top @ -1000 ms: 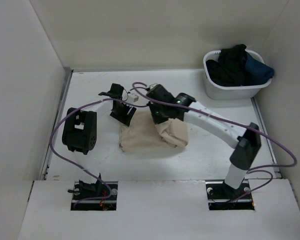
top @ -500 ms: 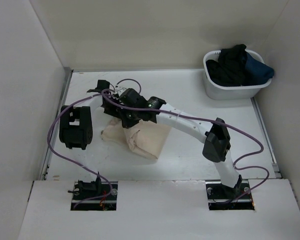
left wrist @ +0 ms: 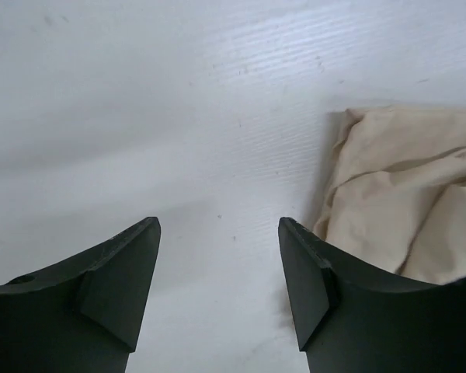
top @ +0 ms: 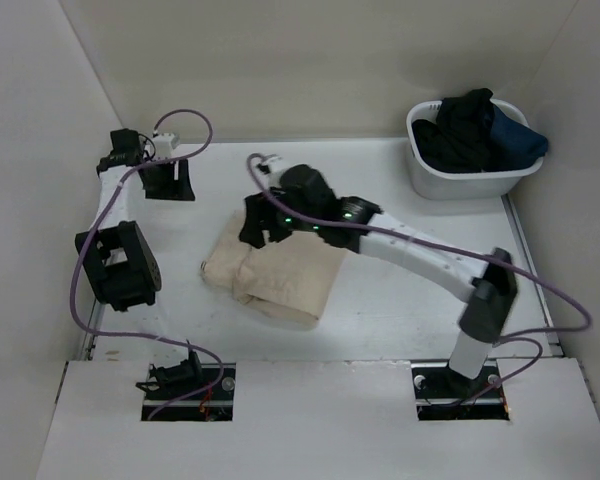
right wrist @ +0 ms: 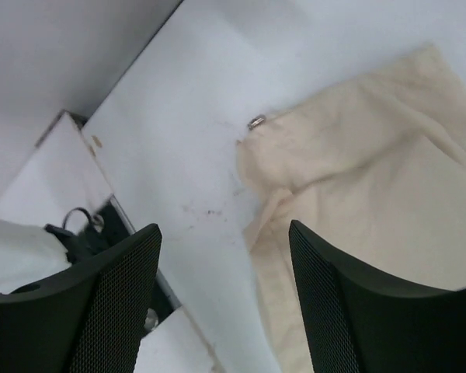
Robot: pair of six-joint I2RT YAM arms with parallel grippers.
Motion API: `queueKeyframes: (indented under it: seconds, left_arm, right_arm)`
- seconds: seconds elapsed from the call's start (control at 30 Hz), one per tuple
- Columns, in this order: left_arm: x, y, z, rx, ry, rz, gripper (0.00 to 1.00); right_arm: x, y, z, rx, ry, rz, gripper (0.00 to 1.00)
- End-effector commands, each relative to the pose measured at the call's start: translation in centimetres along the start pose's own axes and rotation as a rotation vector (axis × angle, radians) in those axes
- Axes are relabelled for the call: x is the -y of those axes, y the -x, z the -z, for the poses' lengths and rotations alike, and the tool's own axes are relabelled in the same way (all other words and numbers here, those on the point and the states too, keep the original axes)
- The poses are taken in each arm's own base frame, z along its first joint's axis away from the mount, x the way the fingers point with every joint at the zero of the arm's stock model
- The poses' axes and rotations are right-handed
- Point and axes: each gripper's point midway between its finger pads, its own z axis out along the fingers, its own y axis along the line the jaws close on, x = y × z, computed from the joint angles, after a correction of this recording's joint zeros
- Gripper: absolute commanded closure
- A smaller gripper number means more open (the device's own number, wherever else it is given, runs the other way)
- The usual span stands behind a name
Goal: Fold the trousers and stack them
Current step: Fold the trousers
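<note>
The beige trousers (top: 280, 280) lie in a folded, slightly rumpled bundle on the white table (top: 400, 300), left of centre. My right gripper (top: 263, 237) hovers over the bundle's far edge, open and holding nothing. In the right wrist view the trousers (right wrist: 365, 179) fill the right side, a small metal button (right wrist: 256, 122) shows at their corner, and the right gripper (right wrist: 225, 264) stands open above the cloth's edge. My left gripper (top: 168, 190) is open at the far left of the table, apart from the cloth. In the left wrist view the left gripper (left wrist: 219, 260) is over bare table, with the trousers (left wrist: 404, 194) to its right.
A white basket (top: 450, 183) holding black and dark-blue garments (top: 475, 125) stands at the back right corner. White walls enclose the table on the left, back and right. A purple cable (top: 85, 270) loops along the left arm.
My right gripper has opened and let go of the trousers, which now lie further left. The left arm has drawn back to the far left corner, its gripper still open.
</note>
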Motion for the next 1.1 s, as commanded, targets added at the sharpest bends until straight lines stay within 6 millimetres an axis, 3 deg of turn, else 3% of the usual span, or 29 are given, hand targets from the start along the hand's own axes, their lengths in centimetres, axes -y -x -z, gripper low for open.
queueKeyframes:
  seconds: [0.0,0.03,0.07,0.1,0.13,0.23,0.3,0.4,0.53,0.67,0.83,0.93,0.97,1.07]
  left_arm:
    - [9.0,0.8,5.5,-0.021,-0.226,-0.079,0.38]
    - [10.9,-0.9,5.5,-0.086,-0.282,-0.082,0.39]
    - [12.1,-2.2,5.4,-0.134,-0.316,-0.085,0.4]
    - [13.8,-4.0,5.1,-0.195,-0.36,-0.087,0.31]
    - [15.5,-5.8,4.7,-0.255,-0.402,-0.107,0.0]
    - [18.3,-9.7,2.5,-0.365,-0.45,-0.179,0.0]
    - [18.8,-10.7,0.6,-0.386,-0.425,-0.18,0.0]
    - [19.7,-10.8,-1.1,-0.361,-0.419,-0.226,0.0]
    - [19.0,-12.0,-3.5,-0.403,-0.35,-0.265,0.01]
    - [18.5,-13.2,-4.5,-0.449,-0.341,-0.235,0.34]
    - [20.1,-13.1,-3.9,-0.444,-0.407,-0.218,0.67]
    - [21.1,-13.0,-3.5,-0.442,-0.445,-0.192,0.94]
    - [21.4,-12.6,-3.1,-0.431,-0.453,-0.181,0.99]
    - [22.7,-9.7,-0.7,-0.357,-0.478,-0.162,1.0]
  right_arm:
    - [4.9,5.8,9.1,0.3,-0.128,-0.263,0.29]
    - [7.0,3.9,9.9,0.291,-0.184,-0.32,0.29]
    - [10.2,0.5,11.1,0.271,-0.266,-0.41,0.27]
    - [12.3,-2.3,11.8,0.246,-0.319,-0.482,0.24]
    - [13.4,-4.1,12.4,0.238,-0.344,-0.522,0.24]
    - [16.3,-9.4,13.5,0.253,-0.383,-0.643,0.18]
    - [16.7,-11.0,13.2,0.257,-0.343,-0.69,0.16]
    - [16.1,-11.9,12.2,0.252,-0.269,-0.702,0.16]
    - [16.5,-13.8,11.4,0.234,-0.257,-0.756,0.17]
    - [16.7,-14.8,11.4,0.229,-0.262,-0.77,0.16]
    - [17.2,-15.5,11.5,0.223,-0.277,-0.774,0.16]
    - [17.4,-16.4,11.2,0.201,-0.284,-0.777,0.16]
    - [17.5,-16.7,11.1,0.197,-0.285,-0.779,0.15]
    - [17.7,-17.4,11.1,0.197,-0.279,-0.789,0.13]
